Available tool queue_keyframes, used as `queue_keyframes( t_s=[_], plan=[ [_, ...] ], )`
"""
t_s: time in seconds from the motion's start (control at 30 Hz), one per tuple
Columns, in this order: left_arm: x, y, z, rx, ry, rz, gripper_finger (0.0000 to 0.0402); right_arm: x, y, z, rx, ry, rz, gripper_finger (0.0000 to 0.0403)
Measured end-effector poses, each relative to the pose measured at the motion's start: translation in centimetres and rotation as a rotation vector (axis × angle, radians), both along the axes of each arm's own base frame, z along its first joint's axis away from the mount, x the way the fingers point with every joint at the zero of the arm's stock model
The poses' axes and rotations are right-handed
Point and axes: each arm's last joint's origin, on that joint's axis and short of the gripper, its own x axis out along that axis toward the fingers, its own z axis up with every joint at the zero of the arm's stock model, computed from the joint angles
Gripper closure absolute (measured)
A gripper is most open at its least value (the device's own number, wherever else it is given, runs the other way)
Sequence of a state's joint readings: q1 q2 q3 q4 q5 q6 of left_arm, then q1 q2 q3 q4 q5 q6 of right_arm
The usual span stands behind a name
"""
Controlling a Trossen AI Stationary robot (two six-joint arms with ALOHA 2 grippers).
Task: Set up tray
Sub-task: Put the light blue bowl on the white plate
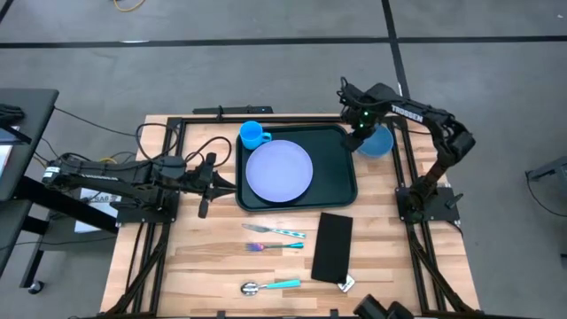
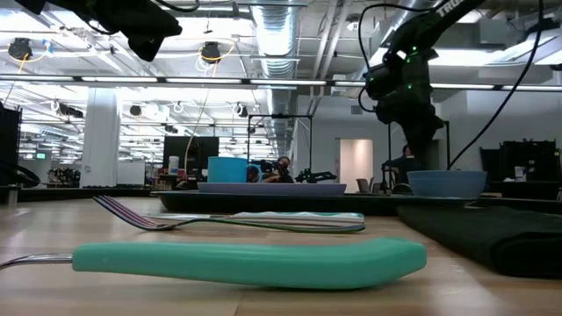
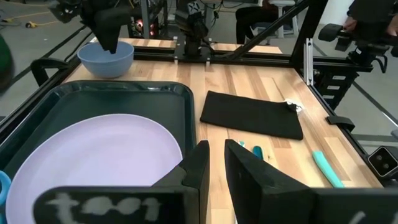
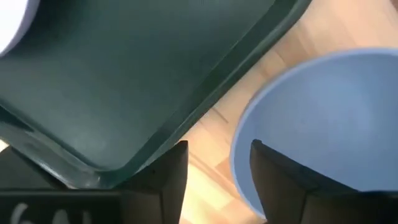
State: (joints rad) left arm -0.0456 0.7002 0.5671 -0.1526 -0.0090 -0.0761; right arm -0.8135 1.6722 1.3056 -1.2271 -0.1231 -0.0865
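The dark green tray (image 1: pixel 341 188) lies mid-table with a lavender plate (image 1: pixel 279 170) on it and a blue cup (image 1: pixel 253 135) standing in its far left corner. A blue bowl (image 1: pixel 381 143) sits on the table just off the tray's far right corner. My right gripper (image 1: pixel 359 135) points down at the bowl's left rim and is open. In the right wrist view one finger is inside the bowl (image 4: pixel 323 118) and the other outside, by the tray's rim (image 4: pixel 205 106). My left gripper (image 1: pixel 223 182) waits off the tray's left edge, its fingers (image 3: pixel 200 165) a narrow gap apart. My right gripper (image 4: pixel 217 168) comes from above with its fingers astride the bowl's rim (image 4: pixel 239 155) on the side toward the tray. Whether either finger touches the rim, I cannot tell. The bowl (image 2: pixel 446 183) rests on the table.
A black napkin (image 1: pixel 332 246) lies near the table's right front. A fork (image 1: pixel 275 231) and a second utensil (image 1: pixel 276 245) lie side by side left of it, with a teal-handled spoon (image 1: pixel 270 285) nearer the front edge. Bare wood shows left of the cutlery.
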Motion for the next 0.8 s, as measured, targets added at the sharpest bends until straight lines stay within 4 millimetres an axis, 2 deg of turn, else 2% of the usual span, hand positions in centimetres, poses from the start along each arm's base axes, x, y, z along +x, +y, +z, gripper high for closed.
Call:
queue_keyframes(
  t_s=[0.27,0.8],
  plan=[
    [0.0,0.0,-0.2,0.001,0.018,-0.003,0.0365,0.6,-0.6,-1.8,-0.025,0.115,-0.008,0.0216],
    [-0.1,0.0,-0.2,0.001,0.024,-0.003,0.0365,2.5,-0.2,-4.8,0.011,0.212,0.048,0.0222]
  ],
)
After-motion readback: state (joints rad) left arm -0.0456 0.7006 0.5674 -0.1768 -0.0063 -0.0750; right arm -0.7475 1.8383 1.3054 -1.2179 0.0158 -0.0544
